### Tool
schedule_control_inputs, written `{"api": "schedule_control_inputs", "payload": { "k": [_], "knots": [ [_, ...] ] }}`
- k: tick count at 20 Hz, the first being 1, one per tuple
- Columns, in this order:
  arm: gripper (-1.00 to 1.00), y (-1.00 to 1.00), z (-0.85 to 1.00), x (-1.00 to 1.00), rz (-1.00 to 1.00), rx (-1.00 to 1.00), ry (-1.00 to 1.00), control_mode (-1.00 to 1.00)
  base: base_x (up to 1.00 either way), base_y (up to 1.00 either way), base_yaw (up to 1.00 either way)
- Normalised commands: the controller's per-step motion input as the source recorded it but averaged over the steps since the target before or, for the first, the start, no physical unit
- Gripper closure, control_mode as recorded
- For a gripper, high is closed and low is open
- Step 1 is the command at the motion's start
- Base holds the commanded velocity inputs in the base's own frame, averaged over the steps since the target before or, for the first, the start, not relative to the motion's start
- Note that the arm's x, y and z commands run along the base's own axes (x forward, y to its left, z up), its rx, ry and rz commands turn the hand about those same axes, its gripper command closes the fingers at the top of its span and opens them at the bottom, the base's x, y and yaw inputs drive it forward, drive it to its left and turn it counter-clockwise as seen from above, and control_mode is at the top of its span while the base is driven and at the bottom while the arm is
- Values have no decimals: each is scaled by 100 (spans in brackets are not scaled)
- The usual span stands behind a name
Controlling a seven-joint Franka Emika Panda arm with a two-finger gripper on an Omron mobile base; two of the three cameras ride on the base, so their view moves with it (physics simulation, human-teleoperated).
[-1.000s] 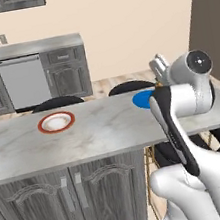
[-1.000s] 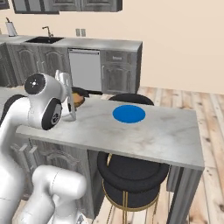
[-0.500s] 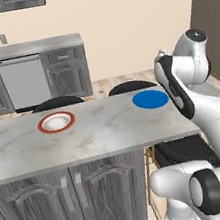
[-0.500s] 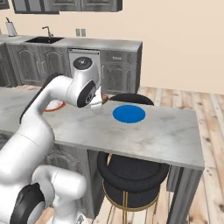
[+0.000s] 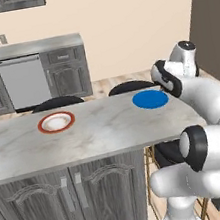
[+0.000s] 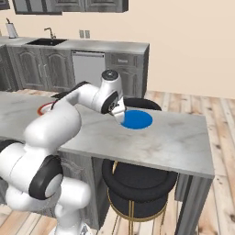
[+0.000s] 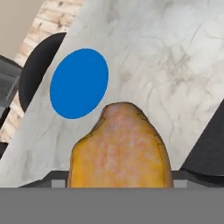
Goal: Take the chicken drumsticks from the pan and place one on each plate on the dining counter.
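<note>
My gripper (image 6: 120, 115) hangs well above the dining counter (image 6: 174, 137), short of the blue plate (image 6: 137, 119) on the near side. It is shut on a golden-orange chicken drumstick (image 7: 120, 148), whose plump end bulges up at the bottom of the hand view, short of the blue plate (image 7: 78, 83). From the left base view the gripper (image 5: 167, 83) appears at the right rim of the blue plate (image 5: 150, 99). The white plate with the red-orange rim (image 5: 56, 122) lies empty further left on the counter (image 5: 100, 131). The pan and the second drumstick are out of view.
Black round stools (image 5: 128, 86) (image 6: 133, 183) stand along the counter's sides. The counter ends a little to the right of the blue plate (image 6: 206, 160). A back counter with a dishwasher (image 5: 23, 81) and a sink (image 6: 46, 41) runs along the far wall.
The arm has swung from close to the base out over the counter, carrying the drumstick toward the blue plate. The plates have not moved.
</note>
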Motion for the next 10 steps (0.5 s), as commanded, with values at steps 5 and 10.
{"api": "schedule_control_inputs", "payload": {
  "k": [5, 10],
  "knots": [
    [100, -27, -49, 98, 10, 0, 18, -100, 0, 0, 0],
    [100, -23, -49, 98, 10, -1, 14, -100, 0, 0, 0]
  ]
}}
